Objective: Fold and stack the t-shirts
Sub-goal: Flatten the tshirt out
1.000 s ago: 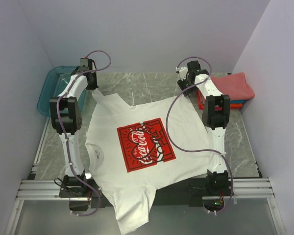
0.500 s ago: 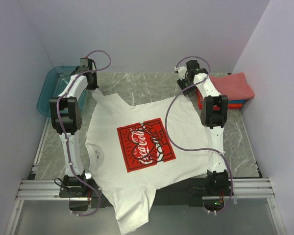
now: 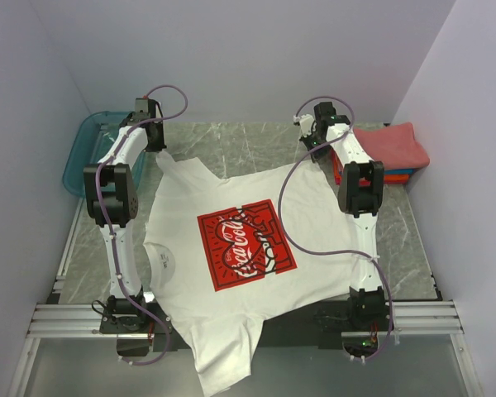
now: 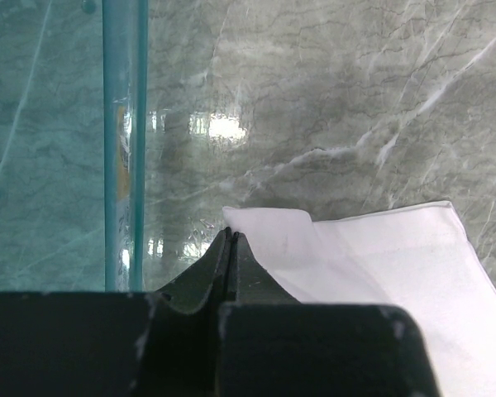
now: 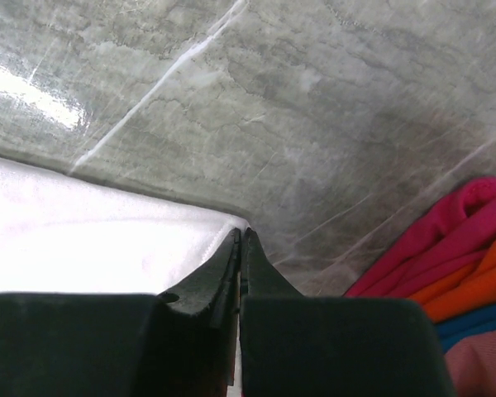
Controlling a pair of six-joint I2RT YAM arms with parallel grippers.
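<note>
Left pincer [image 4: 231, 240] is clamped on the far-left corner of the white tee [image 3: 190, 207] - right pincer [image 5: 240, 236] has its jaws pressed together at the far-right corner, probably nipping the edge, hard to see. Tee's spread print-up on the bench [image 3: 248, 145]; folded tees [image 3: 397, 147] are stacked near that right pincer.

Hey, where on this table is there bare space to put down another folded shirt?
Bare marble: the far strip behind the white tee, between the teal bin and the folded stack; also the near-right patch outside the right arm. The centre is covered by the tee.
</note>
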